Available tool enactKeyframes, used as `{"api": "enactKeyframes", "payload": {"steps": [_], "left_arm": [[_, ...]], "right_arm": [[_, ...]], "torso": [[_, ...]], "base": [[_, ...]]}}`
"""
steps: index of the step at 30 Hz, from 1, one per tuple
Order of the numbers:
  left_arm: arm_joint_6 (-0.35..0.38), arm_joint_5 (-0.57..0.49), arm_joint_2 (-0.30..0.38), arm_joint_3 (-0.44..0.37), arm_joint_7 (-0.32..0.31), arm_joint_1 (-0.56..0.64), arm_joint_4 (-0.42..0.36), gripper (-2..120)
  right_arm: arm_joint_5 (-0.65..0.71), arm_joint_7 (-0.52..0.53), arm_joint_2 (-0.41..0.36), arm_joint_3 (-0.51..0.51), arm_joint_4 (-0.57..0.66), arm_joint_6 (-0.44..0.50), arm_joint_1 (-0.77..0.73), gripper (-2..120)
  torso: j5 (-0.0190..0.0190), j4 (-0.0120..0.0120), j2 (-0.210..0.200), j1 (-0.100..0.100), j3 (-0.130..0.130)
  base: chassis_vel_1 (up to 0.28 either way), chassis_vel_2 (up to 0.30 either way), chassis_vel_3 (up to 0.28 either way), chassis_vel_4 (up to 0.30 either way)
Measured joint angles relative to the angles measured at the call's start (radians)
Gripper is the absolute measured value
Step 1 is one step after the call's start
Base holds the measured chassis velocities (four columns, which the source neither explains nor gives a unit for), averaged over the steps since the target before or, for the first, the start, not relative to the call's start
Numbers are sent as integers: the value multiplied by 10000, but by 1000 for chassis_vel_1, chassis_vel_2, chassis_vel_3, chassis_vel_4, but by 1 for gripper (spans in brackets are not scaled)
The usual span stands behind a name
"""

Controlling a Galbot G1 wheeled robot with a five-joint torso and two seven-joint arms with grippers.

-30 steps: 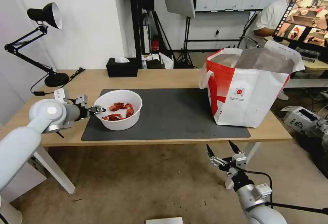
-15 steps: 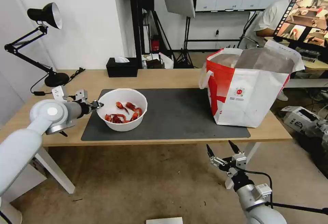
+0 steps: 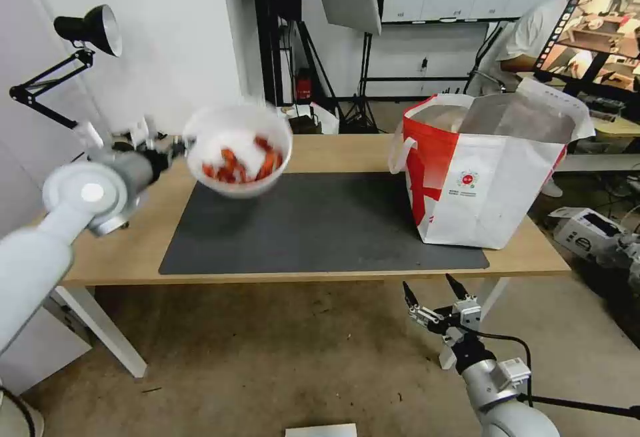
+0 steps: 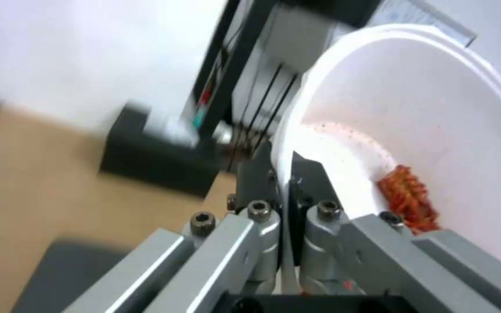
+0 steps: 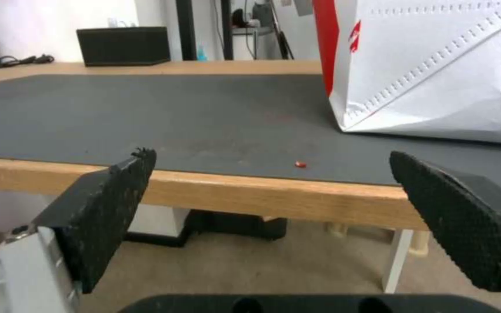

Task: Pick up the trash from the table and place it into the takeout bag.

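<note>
The trash here is a white round bowl [image 3: 238, 150] with red crayfish shells, held in the air above the left end of the table [image 3: 333, 150] and tilted toward me. My left gripper [image 3: 179, 146] is shut on the bowl's left rim; in the left wrist view the rim [image 4: 288, 143] stands pinched between the gripper [image 4: 288, 182] fingers, red shells [image 4: 408, 204] inside. The white-and-red takeout bag [image 3: 490, 170] stands open at the table's right end. My right gripper [image 3: 430, 294] hangs open below the table's front edge; its pads [image 5: 111, 213] face the mat [image 5: 175, 117].
A dark grey mat [image 3: 320, 224] covers the table's middle. A black desk lamp [image 3: 80, 30] stands at the far left. A black tissue box [image 5: 123, 45] sits at the table's back edge. A small red scrap [image 5: 300, 164] lies on the mat near the front edge.
My left gripper has lifted the bowl off the mat, up and toward the back, and the bowl now tilts. The right arm has not moved.
</note>
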Motion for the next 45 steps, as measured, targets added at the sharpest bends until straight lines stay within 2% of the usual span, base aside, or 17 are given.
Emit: {"api": "enactKeyframes", "payload": {"steps": [2,5,9,19,23,25,26,28,30,31,33,34,35,37,39,42,45], "left_arm": [[-144,215,-79,199,3,-178,1,0],[-525,1197,-472,787,32,-554,89,0],[-729,1595,-666,1075,48,-644,230,0],[-985,1687,-920,1466,113,-1000,511,0],[-1035,1579,-1214,2011,105,-1604,764,0],[-1032,1430,-1646,2544,-20,-2183,963,0],[-1032,1430,-1646,2544,-20,-2183,963,0],[-959,1300,-2191,3081,-223,-2808,1233,0],[-944,1275,-2356,3229,-270,-2984,1332,0],[-881,1194,-2927,3666,-370,-3564,1669,0],[-826,1074,-3530,4133,-461,-4282,2017,0],[-826,1074,-3530,4133,-461,-4282,2017,0],[-803,1006,-3921,4389,-553,-4662,2250,0],[-799,970,-4099,4485,-586,-4822,2357,0],[-681,728,-4882,4856,-874,-5515,2894,0],[-533,540,-5255,5030,-1099,-5811,3223,0],[-230,267,-6252,5381,-1463,-6339,4234,0]], "right_arm": [[0,0,0,0,0,0,0,100],[0,0,0,0,0,0,0,100],[0,0,0,0,0,0,0,100],[0,0,0,0,0,0,0,100],[0,0,0,0,0,0,0,100],[0,0,0,0,0,0,0,100],[0,0,0,0,0,0,0,100],[0,0,0,0,0,0,0,100],[0,1,0,0,0,0,0,100],[0,0,0,0,0,-1,0,100],[0,0,-1,0,0,0,0,100],[0,0,-1,0,0,0,0,100],[0,0,0,0,0,-1,0,100],[0,0,0,0,0,0,0,100],[0,0,0,0,0,0,0,100],[0,0,0,0,0,-1,0,100],[0,0,0,0,0,-1,1,100]], "torso": [[1,0,0,0,0],[-3,1,0,0,1],[-2,1,-1,0,1],[-2,3,0,0,0],[-2,4,-1,0,1],[0,3,-1,0,0],[0,3,-1,0,0],[-1,2,-1,0,1],[0,3,-2,0,0],[-1,4,-1,1,1],[3,-1,-2,1,1],[3,-1,-2,1,1],[5,0,-2,1,0],[5,-1,-3,1,1],[3,0,-2,1,0],[1,1,-2,1,0],[0,3,-2,1,1]], "base": [[0,0,0,0],[0,0,0,0],[0,0,0,0],[0,0,0,0],[0,0,0,0],[0,0,0,0],[0,0,0,0],[0,0,0,0],[0,0,0,0],[0,0,0,0],[0,0,0,0],[0,0,0,0],[0,0,0,0],[0,0,0,0],[0,0,0,0],[0,0,0,0],[0,0,0,0]]}}
